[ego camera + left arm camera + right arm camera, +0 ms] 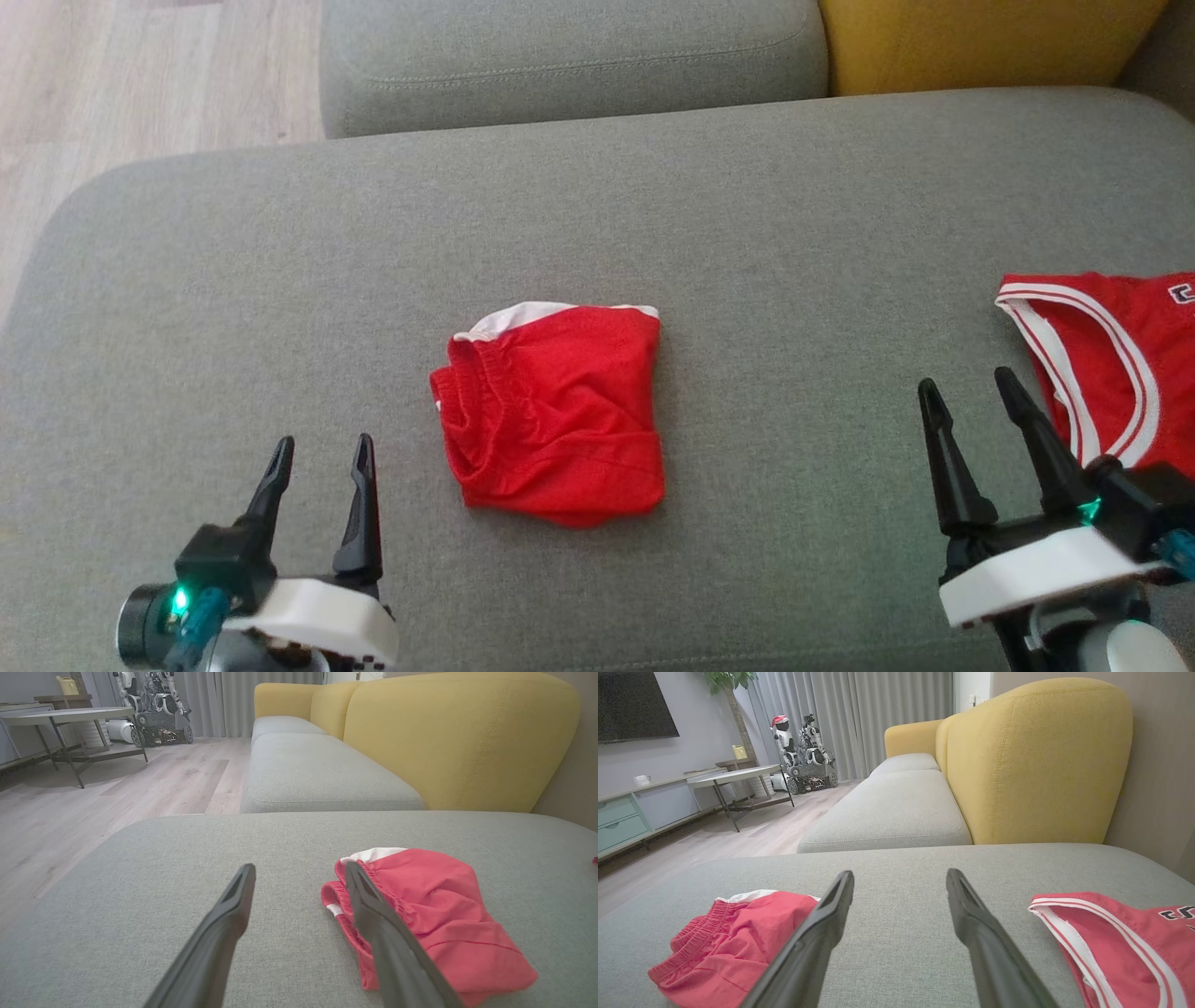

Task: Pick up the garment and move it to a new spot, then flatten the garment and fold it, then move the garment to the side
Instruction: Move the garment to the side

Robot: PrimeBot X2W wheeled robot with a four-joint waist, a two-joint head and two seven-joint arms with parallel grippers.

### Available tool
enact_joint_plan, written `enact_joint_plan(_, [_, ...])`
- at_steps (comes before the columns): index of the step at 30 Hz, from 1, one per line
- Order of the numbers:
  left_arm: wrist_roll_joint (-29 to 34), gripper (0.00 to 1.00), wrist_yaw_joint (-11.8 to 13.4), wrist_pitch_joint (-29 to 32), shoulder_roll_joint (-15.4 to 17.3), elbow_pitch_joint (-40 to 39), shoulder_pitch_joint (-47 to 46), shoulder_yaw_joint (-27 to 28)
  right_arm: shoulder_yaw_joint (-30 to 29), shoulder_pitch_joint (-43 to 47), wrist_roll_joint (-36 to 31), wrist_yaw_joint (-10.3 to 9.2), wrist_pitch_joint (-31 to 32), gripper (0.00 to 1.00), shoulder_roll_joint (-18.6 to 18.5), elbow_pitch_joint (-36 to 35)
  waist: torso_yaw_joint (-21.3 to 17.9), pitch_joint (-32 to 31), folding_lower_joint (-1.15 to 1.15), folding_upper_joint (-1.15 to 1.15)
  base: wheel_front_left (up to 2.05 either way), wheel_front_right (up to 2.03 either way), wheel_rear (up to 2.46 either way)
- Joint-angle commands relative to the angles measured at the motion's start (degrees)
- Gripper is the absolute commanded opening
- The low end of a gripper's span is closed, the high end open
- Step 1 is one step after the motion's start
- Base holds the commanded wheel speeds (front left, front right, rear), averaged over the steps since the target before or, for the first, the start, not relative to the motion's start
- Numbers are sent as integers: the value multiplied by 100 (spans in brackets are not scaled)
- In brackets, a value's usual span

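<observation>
Red shorts point(553, 415): we see them folded into a compact, roughly square bundle at the centre of the head view. The gathered waistband is at the left and a strip of white runs along the upper edge.
Grey cushion point(747, 215): a broad seat of woven fabric; the shorts lie flat on it.
Left gripper point(322, 446): lower left of the head view. We see its two dark fingers spread apart with nothing between them, just left of the shorts and clear of the cloth.
Right gripper point(965, 381): lower right of the head view, fingers parted and empty, between the shorts and a second garment, close to the latter.
Red jersey point(1111, 364): right edge of the head view, cut off by the frame. White and red striped trim borders an opening.
Yellow backrest point(980, 42): upper right of the head view.
Second grey cushion point(569, 56): top centre.
Wooden floor point(140, 75): pale planks, upper left.
Table point(70, 716): upper left of the left wrist view, with another robot point(154, 709) beside it, near grey curtains.
</observation>
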Motion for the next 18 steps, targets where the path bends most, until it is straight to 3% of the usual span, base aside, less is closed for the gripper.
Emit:
enact_joint_plan(1, [-60,100,35,-41,99,-191,-219,184,92,-112,-25,-4,25,100,-33,-214,3,0,0,0,0,0,0])
enact_joint_plan(10, [-77,100,48,-68,96,-198,-265,165,28,-113,-41,-4,40,100,-19,-207,50,27,0,0,0,0,0])
enact_joint_plan(18, [-75,100,46,-139,23,-174,-468,122,-6,-148,-24,-4,101,100,-51,89,486,143,0,0,0,0,0])
